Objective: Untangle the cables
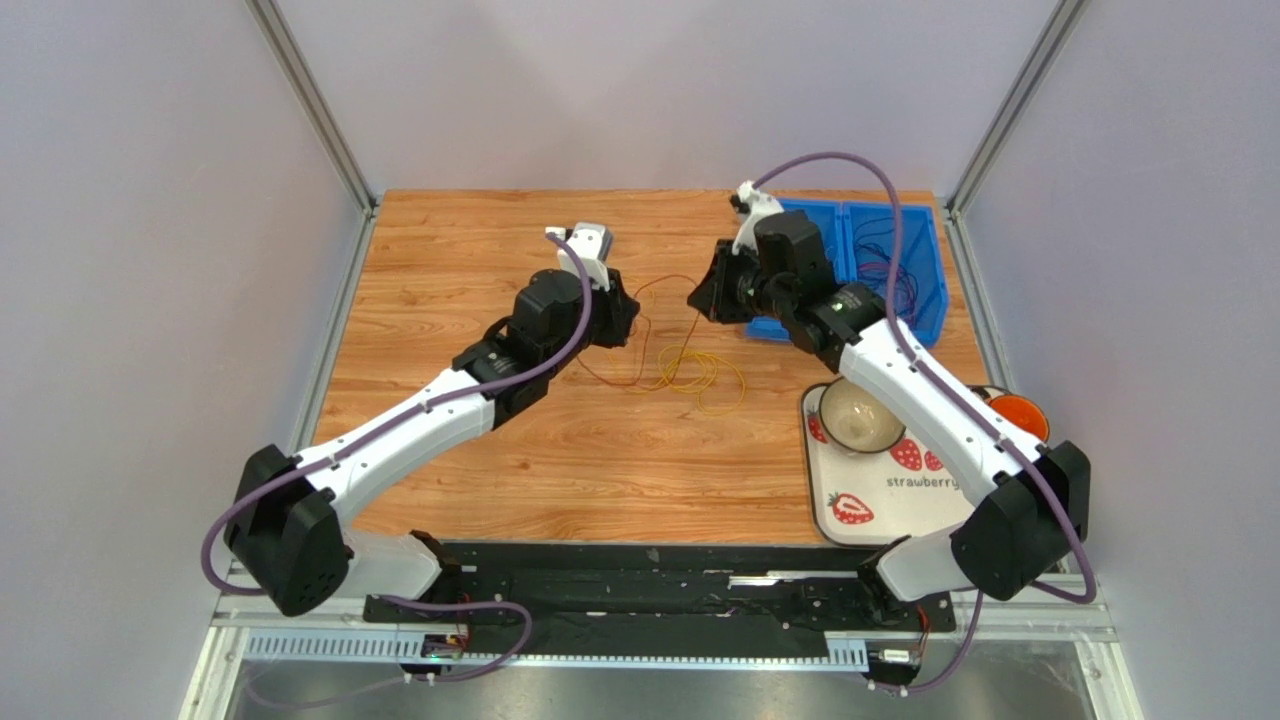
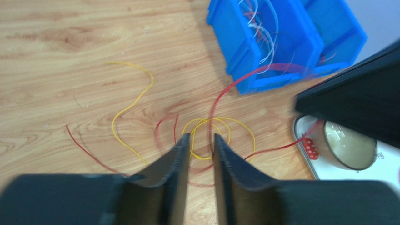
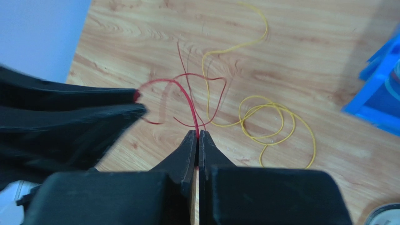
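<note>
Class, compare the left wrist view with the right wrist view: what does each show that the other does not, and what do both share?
Left wrist only: white cables inside the blue bin, and the left gripper open. Right wrist only: the right gripper shut on a red cable. Both: yellow cable loops on the wooden table.

Thin red cable (image 3: 188, 93) pinched between closed right gripper (image 3: 197, 133) fingertips, arching toward left gripper (image 2: 202, 139). 1 yellow cable (image 3: 267, 123) in overlapping loops, flat, below right gripper.
</note>
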`<action>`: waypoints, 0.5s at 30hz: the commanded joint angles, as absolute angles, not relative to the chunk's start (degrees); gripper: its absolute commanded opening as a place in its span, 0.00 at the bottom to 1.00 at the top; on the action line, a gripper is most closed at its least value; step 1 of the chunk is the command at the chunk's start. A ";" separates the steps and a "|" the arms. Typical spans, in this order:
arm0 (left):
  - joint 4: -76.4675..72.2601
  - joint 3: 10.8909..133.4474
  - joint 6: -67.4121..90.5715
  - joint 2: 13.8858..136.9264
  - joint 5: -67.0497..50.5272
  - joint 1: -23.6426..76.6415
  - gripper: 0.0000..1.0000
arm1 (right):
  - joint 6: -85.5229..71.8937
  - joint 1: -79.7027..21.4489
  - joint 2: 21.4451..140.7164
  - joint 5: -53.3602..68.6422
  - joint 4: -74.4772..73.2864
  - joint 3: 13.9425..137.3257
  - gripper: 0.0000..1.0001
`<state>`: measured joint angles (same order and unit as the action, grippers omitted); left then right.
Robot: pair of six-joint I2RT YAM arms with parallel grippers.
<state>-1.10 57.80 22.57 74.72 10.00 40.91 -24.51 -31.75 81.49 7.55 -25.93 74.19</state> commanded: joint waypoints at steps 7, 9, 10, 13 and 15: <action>-7.45 55.37 26.63 86.12 6.34 39.64 0.47 | -17.76 -29.71 84.19 0.00 -35.15 103.05 0.00; -8.87 54.67 27.16 88.84 5.45 39.55 0.47 | -16.53 -28.92 85.69 -2.87 -36.47 107.03 0.00; -10.27 54.41 27.25 89.81 4.84 39.55 0.47 | -15.48 -28.57 87.26 -3.94 -36.91 110.44 0.00; -13.17 53.44 27.60 93.33 3.70 39.55 0.46 | -13.80 -27.25 89.81 -7.55 -37.88 117.13 0.00; -13.45 53.53 27.60 95.09 3.52 39.64 0.45 | -12.13 -25.93 91.05 -10.00 -38.23 119.78 0.00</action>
<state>-7.99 53.84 26.57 92.88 5.58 39.64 -16.69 -27.86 88.20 -3.27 -35.42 113.38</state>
